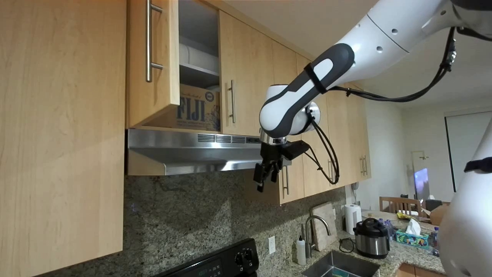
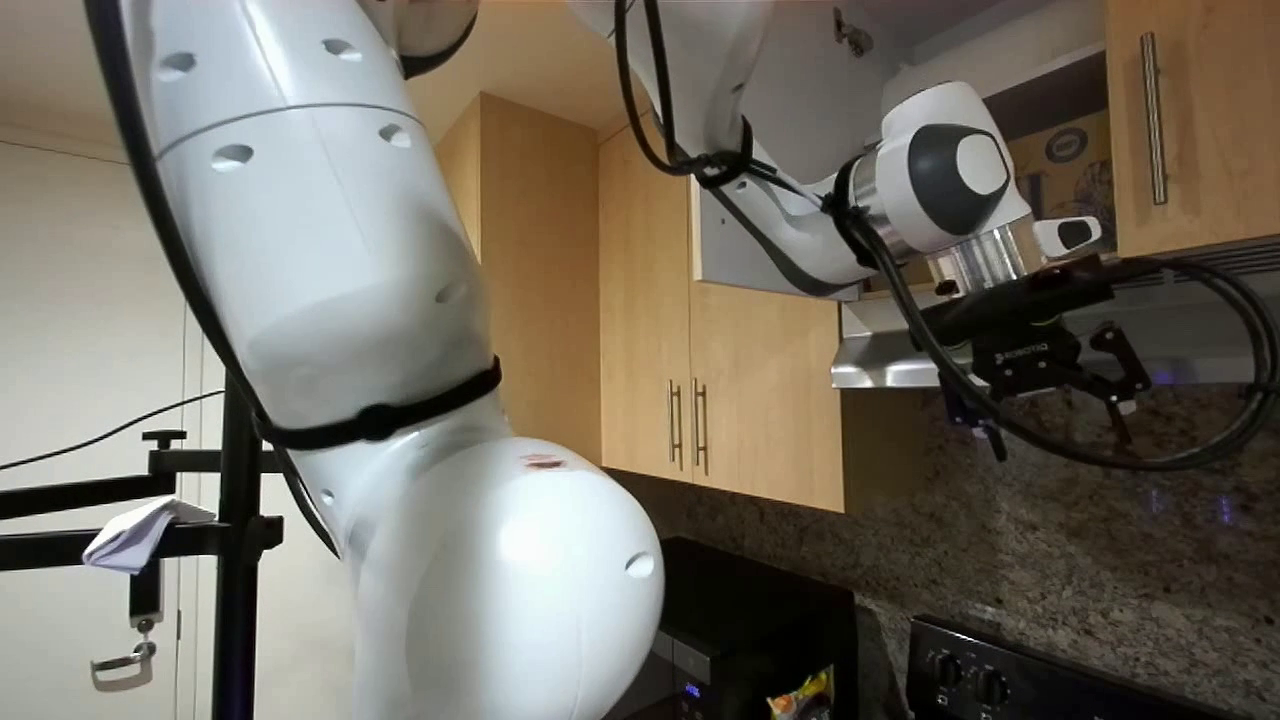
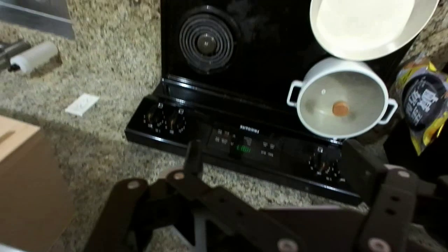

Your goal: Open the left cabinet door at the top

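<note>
The left cabinet door stands swung open in an exterior view, its steel bar handle on its outer face. Its pale grey inner side shows in an exterior view, partly behind the arm. The twin door is closed; it also shows in an exterior view. My gripper hangs pointing down in front of the range hood, apart from both doors. Its fingers are spread with nothing between them in an exterior view and in the wrist view. The wrist view shows neither door.
A FIJI box sits inside the open cabinet. The steel range hood is under it. Longer closed doors adjoin the open door. Below are the black stove, a white pot and a cream pan.
</note>
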